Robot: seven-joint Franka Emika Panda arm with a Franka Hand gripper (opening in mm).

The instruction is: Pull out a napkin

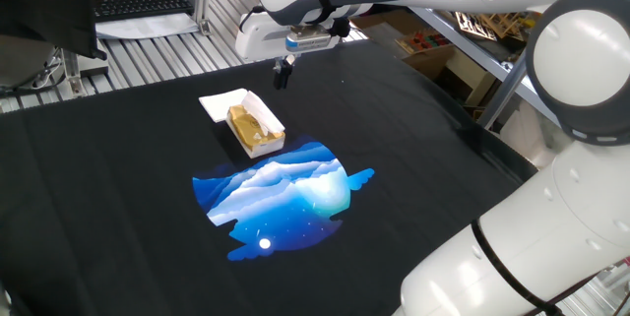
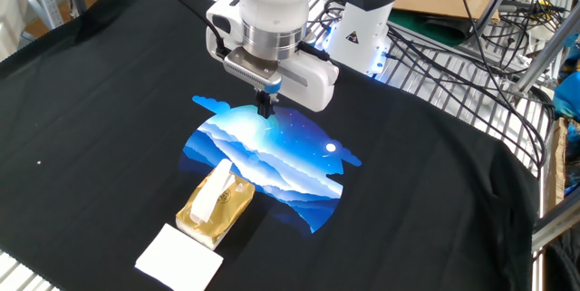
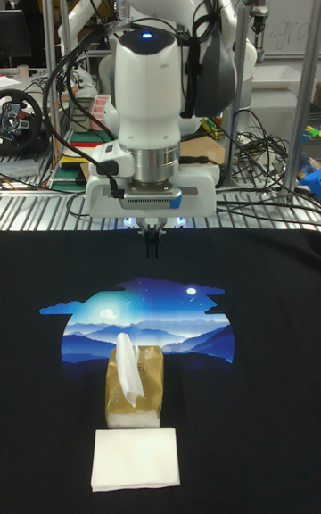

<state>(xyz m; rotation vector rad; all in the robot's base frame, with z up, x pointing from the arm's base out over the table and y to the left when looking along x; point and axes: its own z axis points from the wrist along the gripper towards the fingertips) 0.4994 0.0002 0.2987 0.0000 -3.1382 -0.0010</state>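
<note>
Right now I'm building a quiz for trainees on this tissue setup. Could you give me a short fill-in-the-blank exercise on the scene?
1. The napkin sticks up out of the golden-brown ____.
2. The square white sheet lies flat on the ____ cloth.
3. The gripper hangs above the cloth with its fingers ____.
4. The print on the cloth is mostly ____.

Missing words: pack; black; shut; blue

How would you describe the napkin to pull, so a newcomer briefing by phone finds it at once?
Find the blue mountain print on the black cloth; at its edge sits a golden-brown tissue pack. The napkin is the white folded strip sticking up out of the pack's top, unlike the squarer white sheet lying flat beside the pack.
</note>
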